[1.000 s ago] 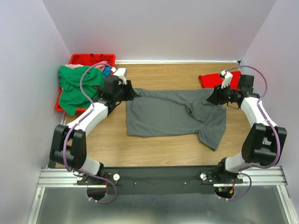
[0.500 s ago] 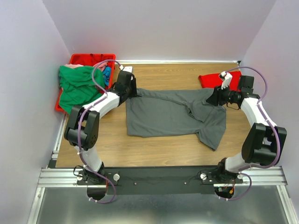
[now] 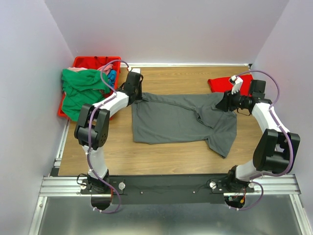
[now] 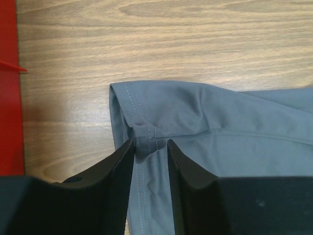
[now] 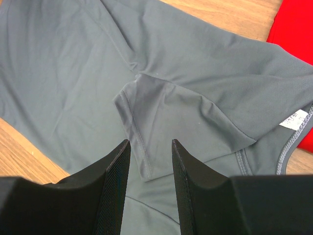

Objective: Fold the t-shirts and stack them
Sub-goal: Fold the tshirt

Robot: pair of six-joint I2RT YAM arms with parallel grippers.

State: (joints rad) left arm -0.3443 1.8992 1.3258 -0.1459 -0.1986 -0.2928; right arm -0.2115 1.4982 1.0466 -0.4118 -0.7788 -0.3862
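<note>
The dark grey t-shirt [image 3: 181, 120] lies spread on the wooden table, one sleeve folded in over its chest. My left gripper [image 3: 140, 96] sits at its far-left corner. In the left wrist view [image 4: 150, 142] the jaws stand a little apart, straddling the stitched hem [image 4: 146, 132]. My right gripper [image 3: 221, 104] is open over the shirt's far-right part. In the right wrist view [image 5: 150, 142] it hangs above the folded-in sleeve [image 5: 146, 122], near the collar. A red t-shirt [image 3: 220, 83] lies folded at the far right. A green t-shirt [image 3: 80, 93] hangs over the bin.
The red plastic bin [image 3: 93, 61] stands at the far left corner with pink [image 3: 78, 69] and blue [image 3: 112, 75] cloth in it. Its wall shows in the left wrist view [image 4: 7, 98]. Walls close in the table on three sides.
My left arm has swung its elbow in toward the table and the gripper has shifted slightly farther, staying at the shirt's corner. The shirt and the right arm have not moved.
</note>
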